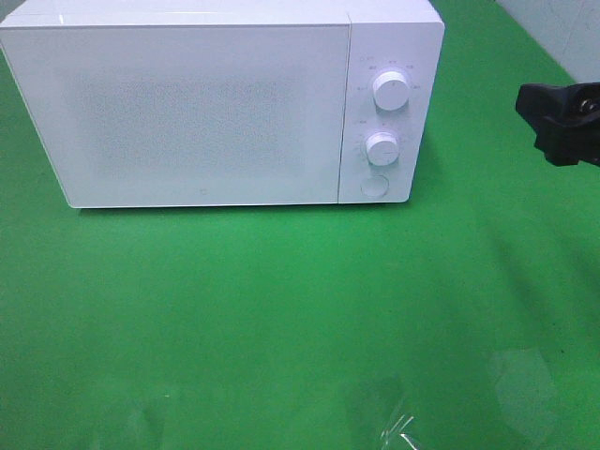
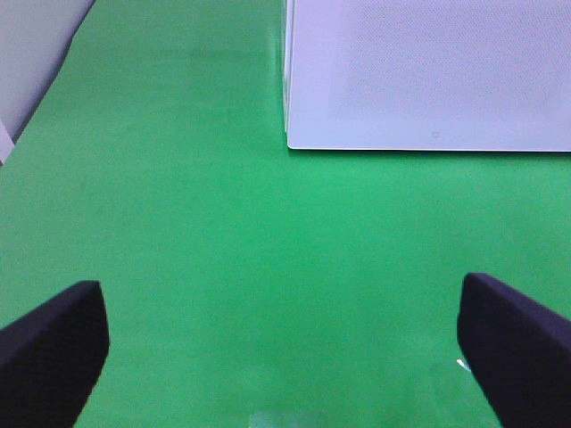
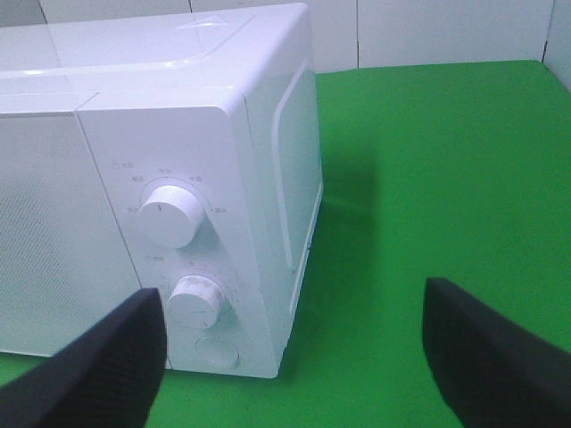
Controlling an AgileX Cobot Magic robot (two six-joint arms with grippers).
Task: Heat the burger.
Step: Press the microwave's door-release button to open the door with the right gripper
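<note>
The burger is out of view in every frame. A white microwave stands at the back of the green table with its door shut. Its two knobs and round button are on its right side. My left gripper hangs open over bare green cloth, in front of the microwave's left corner, and holds nothing. Open and empty too, my right gripper faces the microwave's control panel from the right. A black part of the right arm shows at the right edge of the high view.
Green cloth covers the table in front of the microwave. A pale wall runs behind the table, and another pale surface borders the cloth on the left arm's side. A scrap of clear film lies near the front edge.
</note>
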